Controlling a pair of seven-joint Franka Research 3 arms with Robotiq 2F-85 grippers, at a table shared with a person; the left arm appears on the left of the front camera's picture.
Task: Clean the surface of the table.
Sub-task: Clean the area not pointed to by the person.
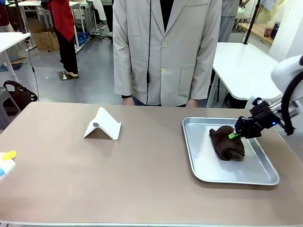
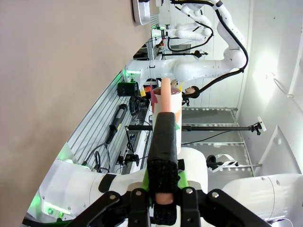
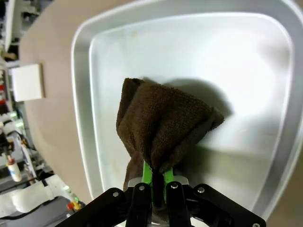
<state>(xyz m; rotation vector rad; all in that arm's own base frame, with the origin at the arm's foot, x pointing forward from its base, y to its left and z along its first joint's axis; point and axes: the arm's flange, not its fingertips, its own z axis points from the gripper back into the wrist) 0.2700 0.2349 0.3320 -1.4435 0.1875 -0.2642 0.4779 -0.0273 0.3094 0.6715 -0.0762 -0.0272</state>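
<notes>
table [image 1: 142,179] under silver tray [image 1: 203,163], right claw [image 1: 234,136] above, tight on brown cloth [image 1: 228,147]

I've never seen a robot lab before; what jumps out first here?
The right gripper pinches a dark brown cloth in the silver tray, at the right of the table. Beyond it stands a person in a pale coat, and a white folded stand sits left of the middle.
</notes>
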